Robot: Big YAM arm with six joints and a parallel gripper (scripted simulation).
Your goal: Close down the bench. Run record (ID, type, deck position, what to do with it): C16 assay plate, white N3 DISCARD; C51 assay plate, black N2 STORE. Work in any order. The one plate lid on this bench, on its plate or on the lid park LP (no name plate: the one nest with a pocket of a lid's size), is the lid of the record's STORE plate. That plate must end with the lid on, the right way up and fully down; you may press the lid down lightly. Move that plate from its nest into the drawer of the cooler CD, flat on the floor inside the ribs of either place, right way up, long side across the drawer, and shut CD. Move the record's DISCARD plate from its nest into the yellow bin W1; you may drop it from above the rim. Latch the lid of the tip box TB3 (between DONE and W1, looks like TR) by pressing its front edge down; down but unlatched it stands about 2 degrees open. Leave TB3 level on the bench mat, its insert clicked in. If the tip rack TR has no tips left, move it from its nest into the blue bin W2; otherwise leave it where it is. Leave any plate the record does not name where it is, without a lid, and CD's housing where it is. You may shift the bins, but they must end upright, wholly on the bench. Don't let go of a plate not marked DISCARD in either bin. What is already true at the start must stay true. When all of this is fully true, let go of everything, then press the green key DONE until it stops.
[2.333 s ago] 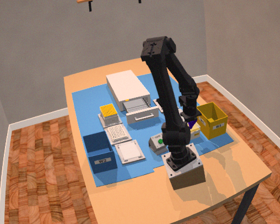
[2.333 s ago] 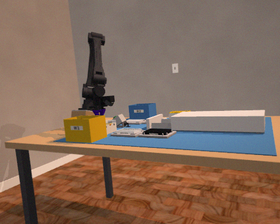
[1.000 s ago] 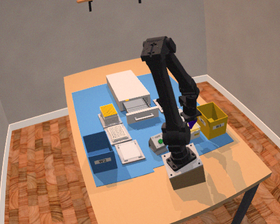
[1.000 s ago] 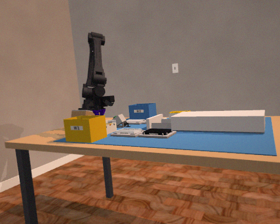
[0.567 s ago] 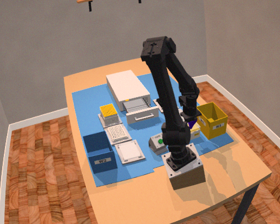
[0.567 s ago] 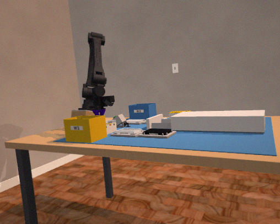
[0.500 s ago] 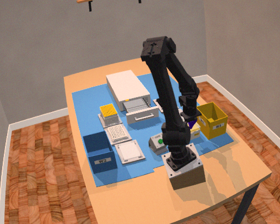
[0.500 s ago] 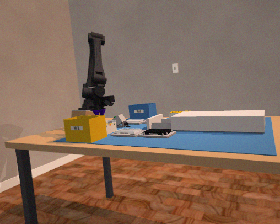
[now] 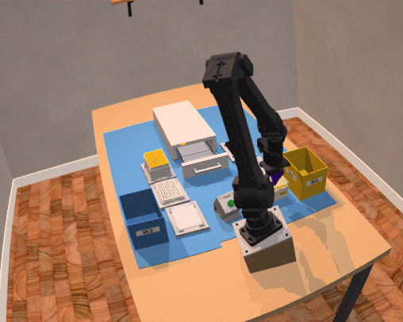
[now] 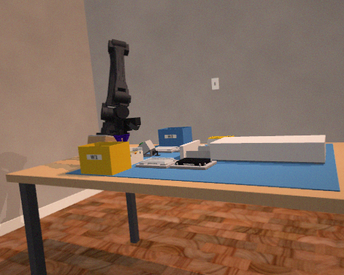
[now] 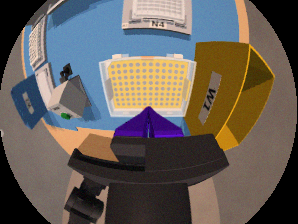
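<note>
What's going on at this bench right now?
A single black arm has its gripper shut with nothing in it, jaws poised over the front edge of the tip box TB3, which sits beside the yellow bin W1. The cooler's drawer stands open. The black plate and the white plate are both on their nests, and the tip rack shows yellow tips.

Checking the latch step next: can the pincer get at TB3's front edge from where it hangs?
Probably yes. The pincer is shut on nothing, hanging right over the near edge of TB3. The yellow bin W1 stands beside the box, apart from it, and nothing lies on the lid in the wrist view.
</note>
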